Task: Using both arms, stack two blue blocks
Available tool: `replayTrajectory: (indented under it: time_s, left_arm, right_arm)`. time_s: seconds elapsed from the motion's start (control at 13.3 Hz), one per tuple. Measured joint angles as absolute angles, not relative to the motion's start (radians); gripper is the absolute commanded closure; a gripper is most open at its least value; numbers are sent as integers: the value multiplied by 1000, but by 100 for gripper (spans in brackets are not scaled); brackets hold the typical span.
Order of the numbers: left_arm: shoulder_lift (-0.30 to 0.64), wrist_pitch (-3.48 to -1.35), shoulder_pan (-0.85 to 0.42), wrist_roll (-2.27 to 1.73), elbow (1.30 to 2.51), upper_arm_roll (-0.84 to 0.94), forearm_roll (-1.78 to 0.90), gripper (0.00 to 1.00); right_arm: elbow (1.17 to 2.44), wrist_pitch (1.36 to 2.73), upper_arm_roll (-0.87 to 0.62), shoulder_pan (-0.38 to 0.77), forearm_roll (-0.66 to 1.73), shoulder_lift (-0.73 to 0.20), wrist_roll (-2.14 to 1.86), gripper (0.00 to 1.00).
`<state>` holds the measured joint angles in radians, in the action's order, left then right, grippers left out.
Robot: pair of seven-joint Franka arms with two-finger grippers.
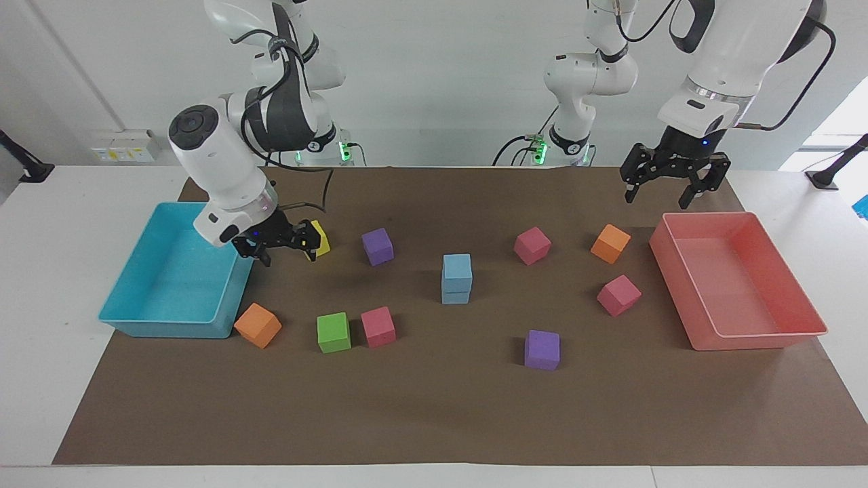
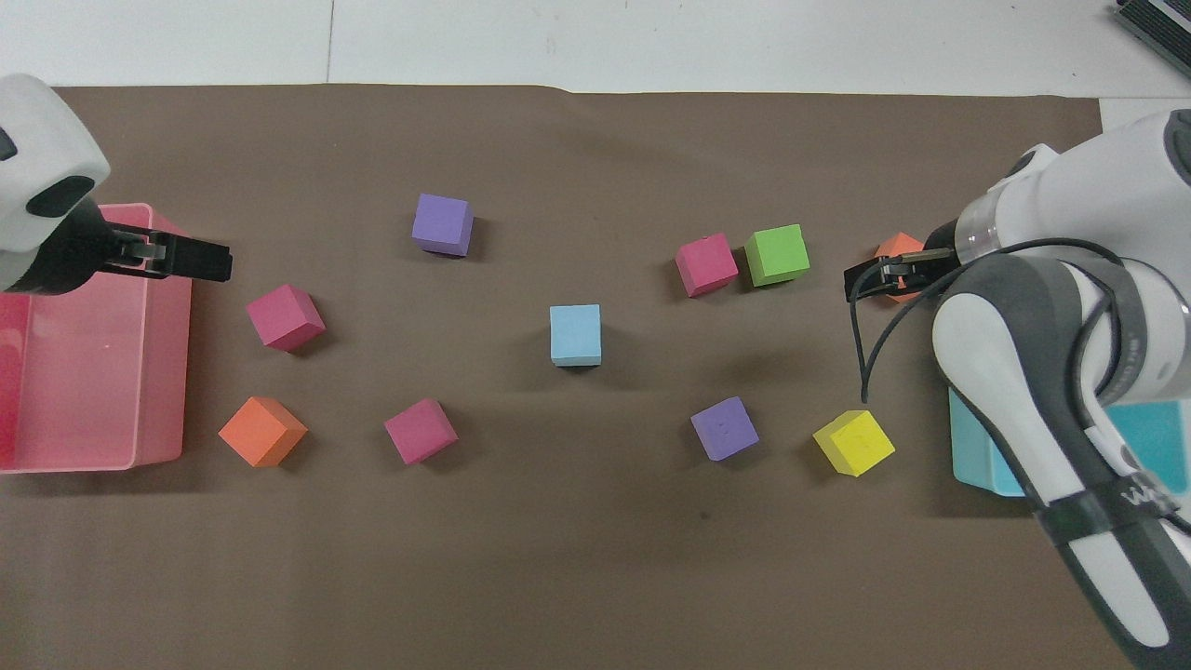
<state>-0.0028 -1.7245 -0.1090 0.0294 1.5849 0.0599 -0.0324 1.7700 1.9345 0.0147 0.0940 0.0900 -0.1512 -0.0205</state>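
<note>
Two light blue blocks (image 1: pixel 457 270) stand stacked, one on the other, at the middle of the brown mat; from overhead only the top blue block (image 2: pixel 575 334) shows. Nothing touches the stack. My left gripper (image 1: pixel 656 200) hangs open and empty over the rim of the pink tray, at the left arm's end of the table; overhead, the left gripper (image 2: pixel 177 258) shows at that tray's mat-side rim. My right gripper (image 1: pixel 285 249) hangs open and empty over the mat beside the turquoise tray, partly hiding a yellow cube (image 1: pixel 320 240). The right gripper (image 2: pixel 875 277) is well away from the stack.
A turquoise tray (image 1: pixel 163 327) and a pink tray (image 1: pixel 759 339) sit at the mat's two ends. Around the stack lie loose cubes: purple (image 1: pixel 377 245), pink (image 1: pixel 531 245), orange (image 1: pixel 610 243), pink (image 1: pixel 618 295), purple (image 1: pixel 542 350), pink (image 1: pixel 378 327), green (image 1: pixel 333 332), orange (image 1: pixel 258 325).
</note>
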Motion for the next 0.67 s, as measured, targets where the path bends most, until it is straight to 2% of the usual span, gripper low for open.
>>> replayTrajectory:
  time_s: [0.3, 0.67]
  left_arm:
    - [30, -1596, -108, 31, 1502, 58, -32, 0]
    - [22, -1495, -108, 33, 1482, 66, -10, 0]
  right_arm:
    - [1756, 1893, 11, 98, 53, -70, 64, 0]
    - [1678, 1680, 30, 94, 30, 25, 74, 0]
